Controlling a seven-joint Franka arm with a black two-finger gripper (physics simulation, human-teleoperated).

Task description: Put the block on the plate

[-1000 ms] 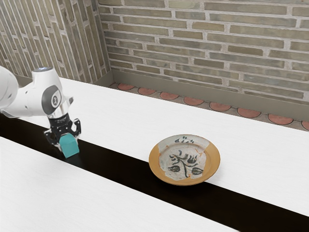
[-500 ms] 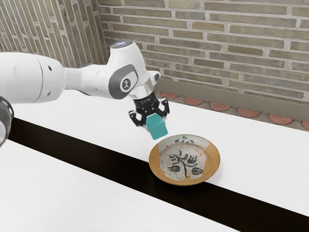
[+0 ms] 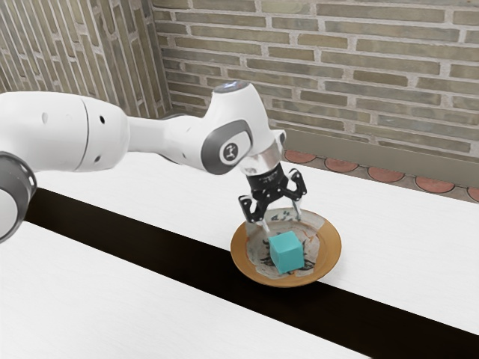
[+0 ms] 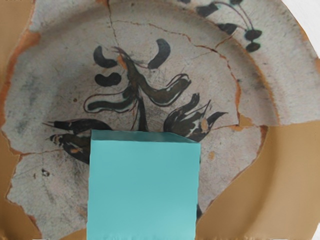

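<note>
The teal block (image 3: 287, 253) sits within the plate's patterned middle. The plate (image 3: 239, 253), patterned grey with a tan rim, stands partly over the dark strip. Just above the block, my gripper (image 3: 282, 221) has its two fingers spread apart, clear of the block's sides. In the wrist view the block (image 4: 142, 190) is large and near, covering part of the floral drawing on the plate (image 4: 55, 185).
The white table (image 3: 127, 295) has a black strip (image 3: 172, 250) running lengthwise under the plate's near side. A brick wall (image 3: 337, 67) rises behind, beyond a floor edge with round reddish tiles.
The arm has carried the block from the exterior view's left across to the plate and lowered it there. The fingers have opened and let go of it.
</note>
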